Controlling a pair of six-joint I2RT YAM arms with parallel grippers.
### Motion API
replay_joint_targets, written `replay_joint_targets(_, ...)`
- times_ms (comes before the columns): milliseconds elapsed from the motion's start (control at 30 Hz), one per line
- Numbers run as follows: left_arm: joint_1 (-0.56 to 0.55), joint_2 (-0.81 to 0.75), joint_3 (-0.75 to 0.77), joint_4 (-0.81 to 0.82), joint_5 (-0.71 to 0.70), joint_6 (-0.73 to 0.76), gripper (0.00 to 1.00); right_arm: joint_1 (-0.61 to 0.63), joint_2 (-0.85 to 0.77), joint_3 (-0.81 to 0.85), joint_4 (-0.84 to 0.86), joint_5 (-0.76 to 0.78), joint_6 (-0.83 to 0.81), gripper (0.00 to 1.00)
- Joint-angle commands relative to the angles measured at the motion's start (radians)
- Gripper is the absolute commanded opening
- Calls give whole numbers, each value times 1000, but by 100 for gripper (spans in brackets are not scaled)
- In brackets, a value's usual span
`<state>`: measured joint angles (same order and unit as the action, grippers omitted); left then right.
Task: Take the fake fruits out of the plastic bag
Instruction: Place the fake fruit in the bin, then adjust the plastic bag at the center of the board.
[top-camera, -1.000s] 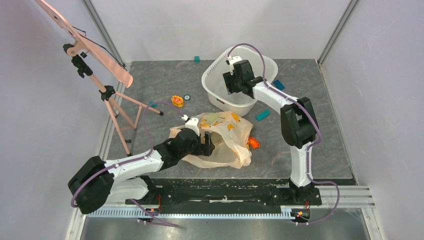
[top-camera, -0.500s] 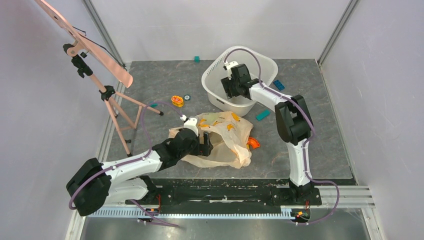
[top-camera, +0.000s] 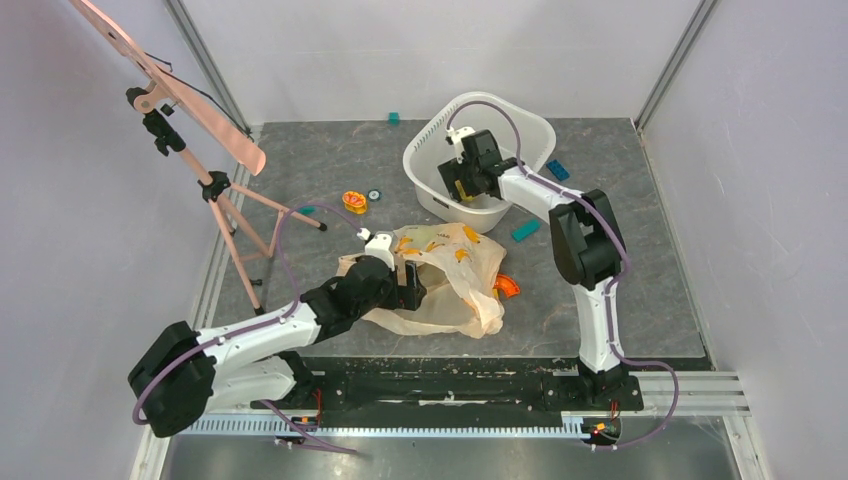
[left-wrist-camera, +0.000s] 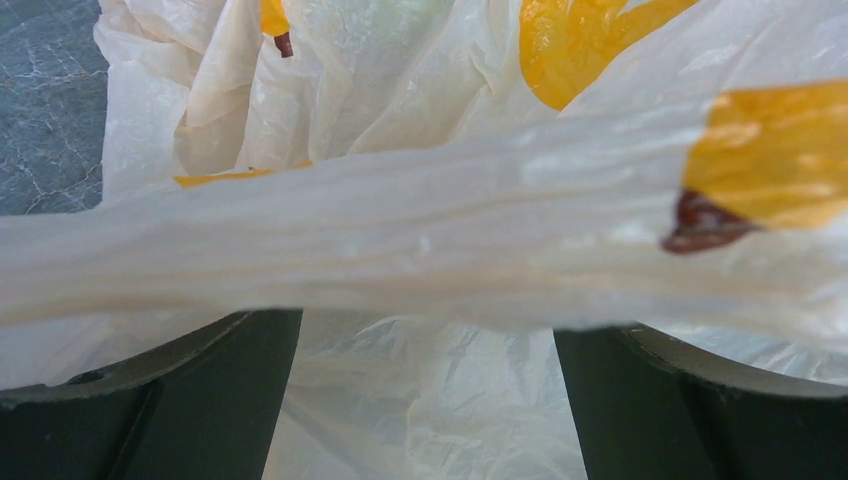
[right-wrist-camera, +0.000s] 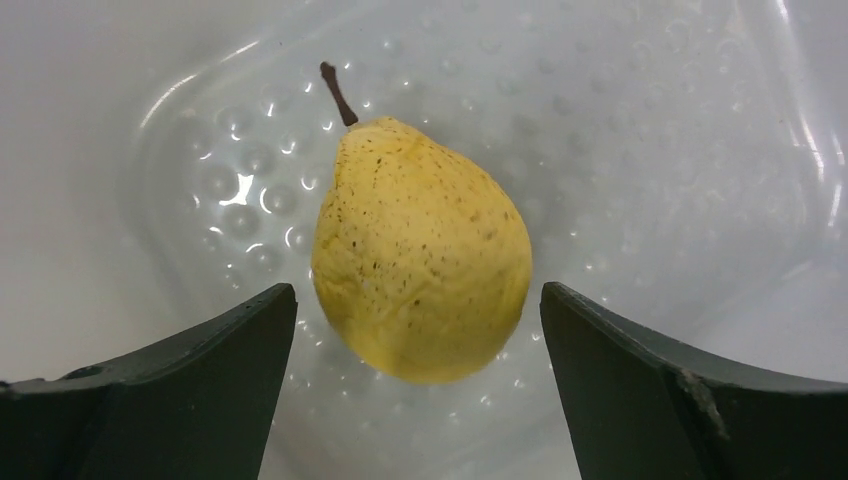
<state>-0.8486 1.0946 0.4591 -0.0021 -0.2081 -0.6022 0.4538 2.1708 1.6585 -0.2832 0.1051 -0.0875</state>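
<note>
The right gripper (right-wrist-camera: 418, 295) stands wide open inside the white tub (top-camera: 424, 150), holding nothing. A yellow pear (right-wrist-camera: 420, 262) with a brown stem lies on the tub's dimpled floor between the two fingers, with a gap on each side and its stem pointing away from the wrist. It is the only one of the fake fruits seen clearly out of the bag.

The left gripper (left-wrist-camera: 428, 325) is also spread wide. A stretched band of the plastic bag (left-wrist-camera: 400, 230) runs across both fingers just ahead of them, and the fingers are not pinched on it.

In the top view the bag lies crumpled on the table (top-camera: 300, 170) in front of the arms, with the left arm reaching into its near side. Whether any fruit is left inside cannot be told. Near the bag lie a teal block (top-camera: 525, 231) and an orange disc (top-camera: 354, 201), and a tripod stand (top-camera: 215, 186) is at the far left.
</note>
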Motion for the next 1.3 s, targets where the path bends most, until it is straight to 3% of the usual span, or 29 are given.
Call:
replay_joint_targets(0, 2, -21, 28, 24, -11, -17, 100, -1, -140, 19, 14, -8, -15, 96)
replay_joint_targets(333, 2, -52, 60, 9, 20, 33, 100, -1, -445, -107, -5, -66, 55, 98)
replay_joint_targets(700, -41, 7, 146, 13, 58, 95, 88, -2, -1042, -709, 94, -139, 248, 87)
replay_joint_targets(867, -70, 36, 153, 24, 32, 78, 87, -1, -1260, -873, 148, -307, 313, 97)
replay_joint_targets(1100, -90, 80, 167, 27, 11, 59, 85, 32, -1349, -879, 157, -519, 445, 98)
replay_joint_targets(1267, -95, 120, 193, 25, -6, 46, 83, 228, -1305, -861, 70, -320, 418, 98)
